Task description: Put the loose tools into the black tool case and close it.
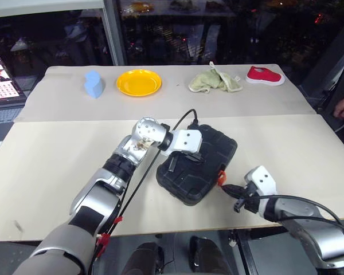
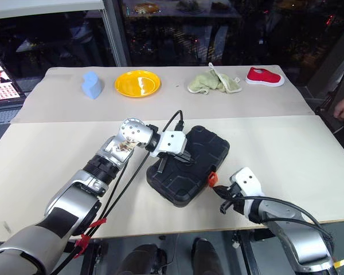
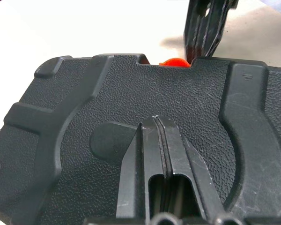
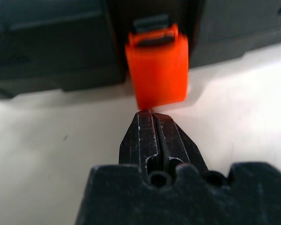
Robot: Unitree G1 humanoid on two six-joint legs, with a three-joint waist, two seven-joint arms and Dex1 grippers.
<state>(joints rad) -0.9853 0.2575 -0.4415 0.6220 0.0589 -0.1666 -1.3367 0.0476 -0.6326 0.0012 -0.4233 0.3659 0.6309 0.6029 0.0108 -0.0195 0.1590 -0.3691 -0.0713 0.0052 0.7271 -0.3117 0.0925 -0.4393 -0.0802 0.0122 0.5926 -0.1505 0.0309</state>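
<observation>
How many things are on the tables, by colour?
Black: 1, case
Orange: 1, latch
Yellow: 1, plate
Blue: 1, block
Green: 1, cloth
Red: 1, shoe
Total: 6

Silver-and-black arms, white wrist housings

Left arm [image 1: 103,189]: black cable, red tie near the elbow; right arm [image 1: 309,226]: looping black cables; both have slim black fingers [image 4: 152,136].
</observation>
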